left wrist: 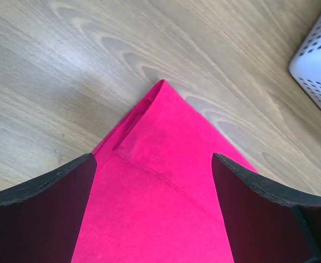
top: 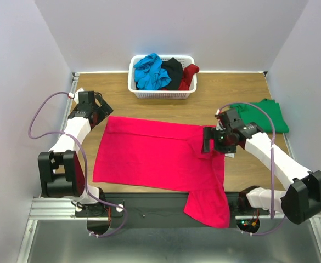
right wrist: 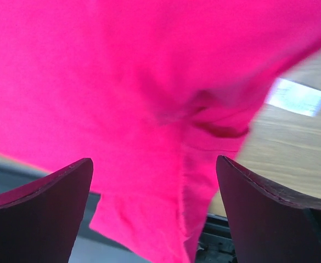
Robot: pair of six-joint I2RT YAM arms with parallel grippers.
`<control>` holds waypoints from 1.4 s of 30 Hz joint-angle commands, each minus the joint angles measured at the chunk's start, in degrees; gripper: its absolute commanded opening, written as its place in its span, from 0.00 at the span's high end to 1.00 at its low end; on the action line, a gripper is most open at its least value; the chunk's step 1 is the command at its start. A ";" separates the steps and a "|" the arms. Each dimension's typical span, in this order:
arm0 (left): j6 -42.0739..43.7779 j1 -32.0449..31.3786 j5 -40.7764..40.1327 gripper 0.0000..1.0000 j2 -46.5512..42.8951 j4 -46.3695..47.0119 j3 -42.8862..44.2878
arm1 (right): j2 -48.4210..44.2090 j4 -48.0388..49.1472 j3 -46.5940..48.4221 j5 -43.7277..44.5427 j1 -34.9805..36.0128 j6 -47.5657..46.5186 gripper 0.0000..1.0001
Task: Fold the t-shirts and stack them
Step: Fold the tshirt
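Now pink-red t-shirt (top: 149, 153) spread on table (top: 220, 96); left tool (left wrist: 152, 161), right tool (right wrist: 153, 161) agape.

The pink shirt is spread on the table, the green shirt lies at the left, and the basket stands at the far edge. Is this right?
No. The top view shows the green shirt at the right. The pink shirt and the basket are as you say.

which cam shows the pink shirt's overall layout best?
Top external. It takes in the whole pink-red t-shirt, spread flat with one part hanging over the near edge of the table. Left wrist shows only one corner of it; right wrist shows only a blurred close-up of cloth and seams.
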 commanded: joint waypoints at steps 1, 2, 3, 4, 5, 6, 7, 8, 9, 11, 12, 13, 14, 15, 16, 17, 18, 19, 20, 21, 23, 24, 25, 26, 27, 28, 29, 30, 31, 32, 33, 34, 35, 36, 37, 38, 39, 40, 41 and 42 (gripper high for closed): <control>0.31 -0.42 1.96 0.02 -2.45 1.52 -0.44 | 0.06 4.71 0.38 -7.99 6.41 -0.65 0.00; 0.40 -0.51 2.75 0.02 -2.27 1.96 -0.88 | 0.76 5.94 0.64 -8.09 8.61 -0.47 0.00; 0.75 -0.68 3.97 0.02 -2.10 3.44 -1.41 | 1.90 8.30 0.99 -7.22 10.89 -0.55 0.00; 0.84 -0.77 4.33 0.01 -1.14 4.24 -1.68 | 4.35 9.11 2.39 -6.17 14.31 -0.73 0.00; 1.02 -0.77 7.38 0.02 -0.61 5.55 -2.03 | 5.94 9.81 3.53 -2.15 15.38 -0.38 0.00; 1.37 -0.77 8.28 0.02 0.01 6.26 -1.94 | 7.09 9.99 4.41 0.58 15.92 0.06 0.00; 1.72 -0.86 9.69 0.02 1.49 6.96 -1.34 | 9.10 9.91 6.42 6.88 16.10 1.89 0.00; 1.64 -1.04 10.22 0.02 2.38 7.32 -0.63 | 9.73 9.82 7.14 12.16 16.01 3.99 0.00; 1.81 -1.04 10.66 0.02 3.34 7.41 0.07 | 10.35 9.82 7.67 16.04 16.01 5.67 0.00; 2.16 -1.04 11.54 0.02 6.16 7.76 2.18 | 12.02 9.73 8.73 23.63 14.88 11.55 0.00; 2.25 -3.30 11.46 0.02 7.91 7.85 2.62 | 12.46 9.82 8.64 23.29 11.56 13.75 0.00; 2.25 -3.58 11.20 0.02 7.92 7.85 3.24 | 12.98 9.91 8.55 21.98 11.53 13.77 0.00; 2.25 -3.85 10.93 0.02 9.84 7.94 4.02 | 13.60 10.25 8.64 21.27 8.05 14.03 0.00; 2.25 -4.02 11.10 0.02 10.90 8.29 4.38 | 14.91 10.52 8.90 22.92 6.88 13.95 0.00; 2.34 -4.03 11.63 0.02 13.17 8.55 4.65 | 15.79 10.61 9.17 24.41 4.78 13.77 0.00; 2.51 -4.03 12.16 0.02 14.24 8.81 4.91 | 16.76 10.61 9.43 25.04 3.80 12.73 0.00; 2.60 -4.03 12.16 0.02 15.30 8.82 5.09 | 18.68 11.22 9.69 24.78 2.31 12.46 0.00; 2.60 -4.03 12.07 0.02 16.79 9.08 4.83 | 19.83 11.83 9.52 23.91 -0.40 12.28 0.00; 2.51 -4.03 11.64 0.02 17.41 9.95 4.21 | 20.71 14.62 9.26 21.38 -1.73 11.41 0.00; 2.60 -3.94 11.20 0.02 18.03 10.13 3.95 | 21.68 16.48 8.99 20.22 -2.96 10.53 0.00; 2.69 -3.76 10.76 0.02 19.70 10.31 3.68 | 25.10 20.78 8.90 17.59 -5.43 8.16 0.00; 2.69 -3.59 10.41 0.02 20.31 10.31 3.77 | 26.77 21.41 9.69 16.62 -5.78 7.10 0.00; 2.69 -3.41 10.32 0.02 20.84 10.31 3.77 | 28.35 21.77 10.48 16.35 -5.96 6.13 0.00; 2.52 -3.24 10.14 0.02 21.63 10.31 3.86 | 31.76 21.86 12.31 16.60 -6.05 4.91 0.00; 2.43 -2.71 9.44 0.02 21.90 10.22 3.86 | 33.28 22.12 13.20 16.43 -6.22 4.28 0.00; 2.43 -2.27 9.18 0.02 22.07 10.22 3.94 | 34.77 22.21 14.08 16.17 -6.40 3.67 0.00; 2.43 -1.92 8.91 0.02 22.42 10.14 3.94 | 37.92 22.47 14.96 15.99 -6.58 2.88 0.00; 2.43 -1.74 8.21 0.02 22.60 9.61 4.21 | 39.34 22.74 16.80 14.77 -6.75 2.35 0.00; 2.43 -0.09 7.60 0.02 22.78 9.17 4.38 | 40.83 22.83 17.95 14.33 -7.36 2.08 0.00; 2.17 0.36 6.29 0.02 22.86 8.73 4.65 | 42.94 23.96 19.52 14.23 -7.63 1.91 0.00; 1.90 1.41 5.92 0.02 22.87 8.56 4.65 | 44.18 24.93 20.50 12.58 -7.98 1.12 0.00; 1.72 2.03 6.18 0.02 23.21 8.55 5.17 | 46.37 26.15 22.86 10.39 -8.16 -0.71 0.00; 1.72 2.65 6.45 0.02 23.30 8.47 5.44 | 46.39 26.43 22.88 10.37 -8.16 -2.04 0.00; 1.72 3.00 6.53 0.02 23.65 8.38 5.96 | 49.08 26.43 26.36 8.28 -8.16 -3.44 0.00; 1.72 3.44 6.62 0.02 23.92 8.46 6.31 | 50.07 26.43 27.87 7.47 -8.16 -4.76 0.00; 1.81 3.45 6.62 0.02 24.70 8.29 7.27 | 51.12 26.43 29.45 7.38 -8.25 -8.17 0.00; 1.90 3.45 6.54 0.02 25.06 8.03 7.63 | 51.92 26.52 30.60 4.33 -8.25 -9.94 0.00; 1.81 3.45 6.62 0.02 25.67 7.94 8.07 | 53.06 26.43 32.70 4.39 -8.25 -11.18 0.00; 1.90 3.45 7.23 0.02 26.03 8.20 8.51 | 53.24 26.43 33.59 4.83 -8.33 -13.89 0.00; 1.90 3.45 7.50 0.02 26.20 8.29 8.69 | 53.33 26.43 34.21 5.35 -8.34 -15.13 0.00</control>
